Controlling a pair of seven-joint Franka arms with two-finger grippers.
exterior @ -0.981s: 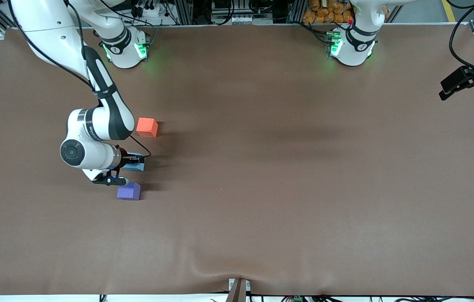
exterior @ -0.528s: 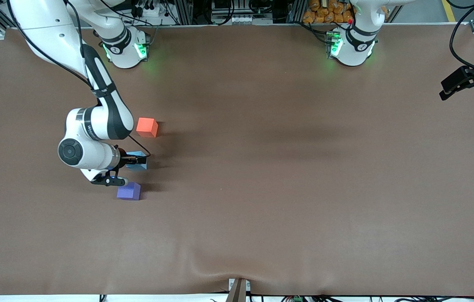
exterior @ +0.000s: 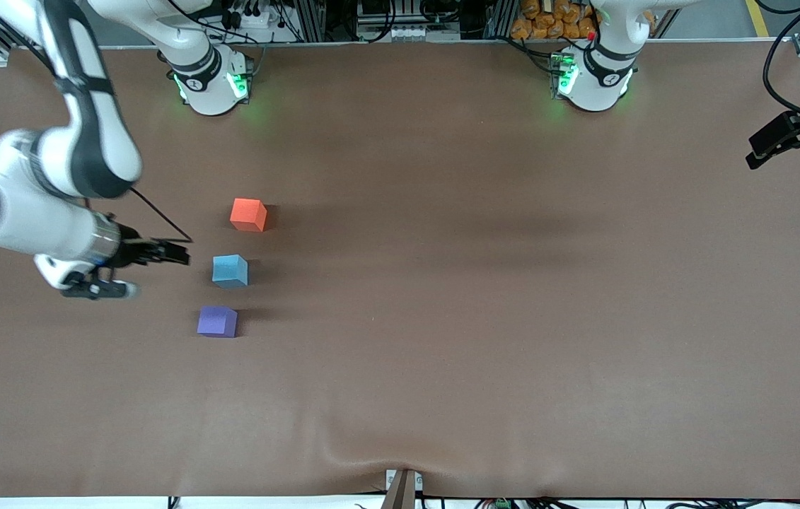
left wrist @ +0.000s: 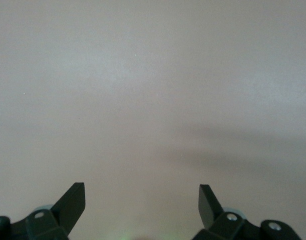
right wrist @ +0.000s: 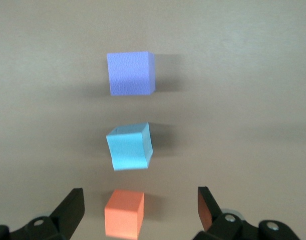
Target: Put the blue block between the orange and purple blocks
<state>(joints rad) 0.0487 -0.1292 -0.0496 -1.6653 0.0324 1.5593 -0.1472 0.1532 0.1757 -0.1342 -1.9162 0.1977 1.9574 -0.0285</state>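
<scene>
The blue block (exterior: 230,271) sits between the orange block (exterior: 248,214) and purple block (exterior: 217,322). The right tool (exterior: 159,252), wide and empty, hangs mid-left of the frame; the left tool (exterior: 760,152), apparently wide, waits upper right.

The table (exterior: 442,353) was covered in a brown matt sheet that looked like cloth or thin leatherette, smooth over most of its spread but rucked into a soft fold at the edge nearest the front camera. The blue block (exterior: 230,271), the orange block (exterior: 247,214) and the purple block (exterior: 216,322) were matt, with a finely grained, foam-like skin that showed best in the right wrist view. The right arm (exterior: 53,184) wore glossy white plastic shells with black joint bands. The right gripper (exterior: 132,271) and the left gripper (left wrist: 141,200) had dull black plastic fingers.
</scene>
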